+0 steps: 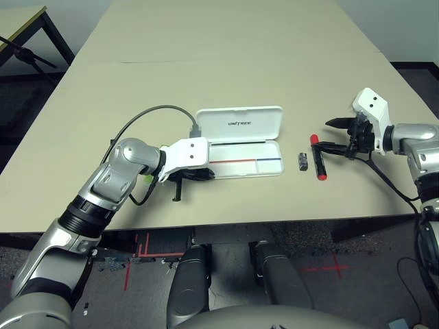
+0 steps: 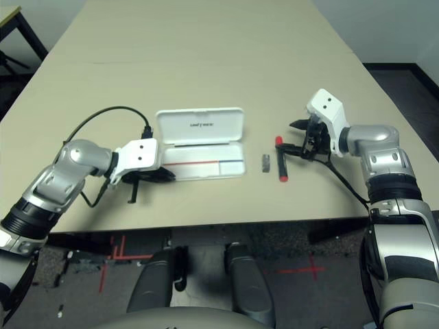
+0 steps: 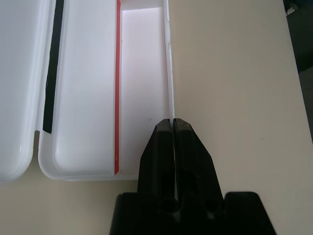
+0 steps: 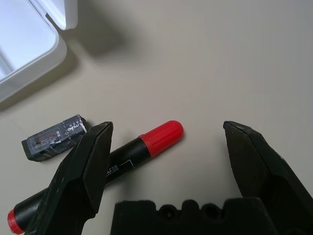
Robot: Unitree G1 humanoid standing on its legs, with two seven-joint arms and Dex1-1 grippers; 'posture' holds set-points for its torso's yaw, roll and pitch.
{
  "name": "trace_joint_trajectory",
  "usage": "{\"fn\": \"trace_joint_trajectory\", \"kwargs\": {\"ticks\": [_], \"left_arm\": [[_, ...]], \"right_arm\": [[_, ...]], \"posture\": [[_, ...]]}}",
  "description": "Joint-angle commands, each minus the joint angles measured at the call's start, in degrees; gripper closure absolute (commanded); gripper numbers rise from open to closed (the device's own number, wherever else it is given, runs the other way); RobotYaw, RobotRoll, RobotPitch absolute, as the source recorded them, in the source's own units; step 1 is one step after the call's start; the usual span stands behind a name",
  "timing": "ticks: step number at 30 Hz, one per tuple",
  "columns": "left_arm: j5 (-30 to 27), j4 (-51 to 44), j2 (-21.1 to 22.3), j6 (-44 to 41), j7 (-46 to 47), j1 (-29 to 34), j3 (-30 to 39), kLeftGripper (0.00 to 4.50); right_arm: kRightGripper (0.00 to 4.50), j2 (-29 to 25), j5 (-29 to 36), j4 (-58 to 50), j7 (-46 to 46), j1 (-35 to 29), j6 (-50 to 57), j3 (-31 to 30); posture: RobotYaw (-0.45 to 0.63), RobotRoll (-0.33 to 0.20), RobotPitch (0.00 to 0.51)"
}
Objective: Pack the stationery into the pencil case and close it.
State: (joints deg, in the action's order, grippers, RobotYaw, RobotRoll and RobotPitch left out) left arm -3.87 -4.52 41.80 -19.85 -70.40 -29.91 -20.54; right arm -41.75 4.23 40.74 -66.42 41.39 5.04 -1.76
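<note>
My right gripper (image 4: 166,147) hangs wide open over the red-and-black marker pen (image 1: 318,158) — nothing packed yet. The white hinged plastic pencil case (image 1: 240,140) lies open near the table's front edge; left gripper (image 3: 173,128) pressed shut on the case's front rim.

Your case (image 1: 240,140) lies open on the table, white, lid flat behind the tray, red and blue stripe inside. To its right you have the small dark grey piece (image 1: 302,160), then the red-and-black marker (image 1: 318,157), lying flat, just beside each other, apart from the case.
</note>
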Motion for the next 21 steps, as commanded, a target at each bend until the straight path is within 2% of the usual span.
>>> {"fn": "trace_joint_trajectory", "kwargs": {"ticks": [1,9,17,20,21], "left_arm": [[-0.7,-2.5,1.2,0.2,-0.5,2.0,0.8,4.46],[-1.1,-4.1,1.6,-0.5,0.4,4.5,1.5,4.46],[-0.7,-3.4,0.8,0.0,1.6,4.5,1.7,4.46],[-0.7,-3.5,0.9,0.1,1.7,4.5,1.6,3.83],[-0.7,-3.6,1.0,0.1,1.7,4.5,1.6,3.41]], "right_arm": [[0.00,0.1,-0.7,0.9,0.0,0.2,-0.6,-0.7],[0.00,0.3,-1.2,1.4,-0.1,0.5,-1.0,-0.9],[0.00,0.7,-1.6,2.2,-0.1,1.2,-1.5,-1.1],[0.00,0.7,-1.8,2.3,-0.2,1.1,-1.7,-1.0],[0.00,0.7,-1.8,2.3,-0.2,1.1,-1.7,-1.0]], "posture": [[0.00,0.000,0.145],[0.01,0.000,0.147],[0.01,0.000,0.147],[0.01,0.000,0.144],[0.01,0.000,0.144]]}}
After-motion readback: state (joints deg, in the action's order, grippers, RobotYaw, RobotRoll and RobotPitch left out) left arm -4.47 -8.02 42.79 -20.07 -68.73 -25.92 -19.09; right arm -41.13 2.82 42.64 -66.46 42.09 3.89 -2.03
